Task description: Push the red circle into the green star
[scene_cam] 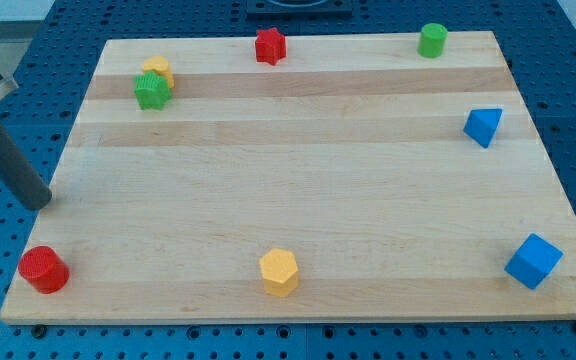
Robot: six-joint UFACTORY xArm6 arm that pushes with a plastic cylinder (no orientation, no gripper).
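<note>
The red circle (44,269) sits at the wooden board's bottom left corner. The green star (151,90) lies near the board's top left, touching a yellow block (158,69) just above it. My tip (38,201) is at the view's left, just off the board's left edge, above the red circle and apart from it. The green star is far up and to the right of both.
A red star (270,45) is at the top middle, a green cylinder (432,40) at the top right. A blue triangle (482,126) is at the right edge, a blue cube (534,261) at the bottom right, a yellow hexagon (279,272) at the bottom middle.
</note>
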